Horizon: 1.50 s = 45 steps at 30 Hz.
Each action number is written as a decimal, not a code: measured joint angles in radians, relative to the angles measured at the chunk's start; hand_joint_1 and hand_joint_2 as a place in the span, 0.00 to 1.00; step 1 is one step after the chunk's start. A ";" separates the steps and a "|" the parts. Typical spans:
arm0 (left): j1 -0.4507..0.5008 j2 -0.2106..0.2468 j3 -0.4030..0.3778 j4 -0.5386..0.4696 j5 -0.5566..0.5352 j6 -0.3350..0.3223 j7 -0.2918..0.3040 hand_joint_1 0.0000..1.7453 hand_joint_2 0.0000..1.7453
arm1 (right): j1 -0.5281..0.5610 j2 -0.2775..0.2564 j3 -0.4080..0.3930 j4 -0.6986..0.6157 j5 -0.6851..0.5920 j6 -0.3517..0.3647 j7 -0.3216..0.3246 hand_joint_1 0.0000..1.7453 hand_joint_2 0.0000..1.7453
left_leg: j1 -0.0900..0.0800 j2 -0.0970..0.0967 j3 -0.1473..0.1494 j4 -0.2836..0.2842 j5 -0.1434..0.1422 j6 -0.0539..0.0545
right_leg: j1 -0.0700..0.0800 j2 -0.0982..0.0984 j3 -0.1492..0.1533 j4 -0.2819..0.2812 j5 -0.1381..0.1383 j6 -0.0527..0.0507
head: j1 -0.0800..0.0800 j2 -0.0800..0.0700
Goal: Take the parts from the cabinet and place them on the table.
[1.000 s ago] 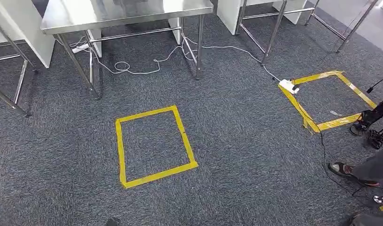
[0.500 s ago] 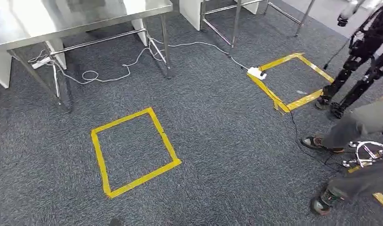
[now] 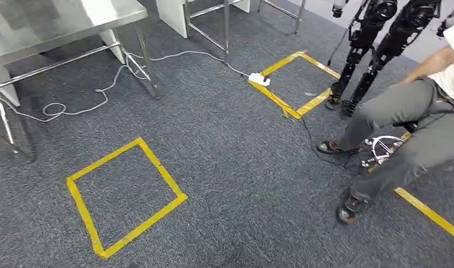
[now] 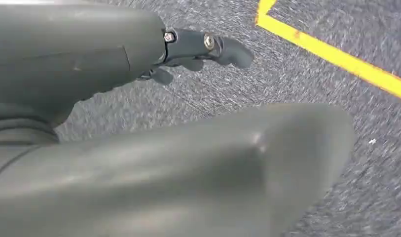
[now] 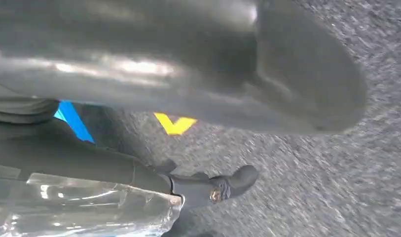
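Empty-handed leg, we judge: our right hand (image 5: 139,187) is wrapped in clear plastic but grips nothing; our left hand (image 4: 154,54) hangs with fingers apart, holding nothing. The steel table (image 3: 57,22) stands across the carpet (image 3: 241,167), beyond the yellow tape square (image 3: 124,195). Next we need to keep turning right, toward the cabinet, clear of the seated person (image 3: 414,128).

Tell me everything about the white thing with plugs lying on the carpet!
The white power strip looks like plastic and lies flat on the grey carpet, resting on the left corner of a yellow tape square. A white cord runs from it toward the steel table; a thin dark cable trails off toward the seated person.
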 joint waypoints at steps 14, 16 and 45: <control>-0.001 -0.010 0.002 -0.001 0.002 -0.001 0.004 0.00 0.00 | 0.001 -0.013 0.002 0.000 0.008 0.033 0.005 0.00 0.00 | -0.018 0.192 0.018 -0.020 0.003 0.009 | 0.005 -0.214 0.024 -0.002 -0.025 0.032 | 0.011 0.000; -0.002 -0.010 0.002 -0.001 0.002 -0.001 0.005 0.00 0.00 | 0.002 -0.013 0.002 0.000 0.012 0.034 0.005 0.00 0.00 | -0.017 0.210 0.027 -0.024 0.001 0.000 | 0.005 -0.190 0.014 0.001 -0.023 0.016 | 0.004 0.000; -0.007 -0.011 0.002 -0.002 -0.006 -0.001 0.012 0.00 0.00 | 0.000 -0.017 0.003 0.000 0.014 0.052 0.023 0.00 0.00 | -0.019 0.188 0.019 -0.012 -0.005 -0.002 | -0.012 -0.208 0.003 0.020 -0.022 0.031 | 0.007 0.000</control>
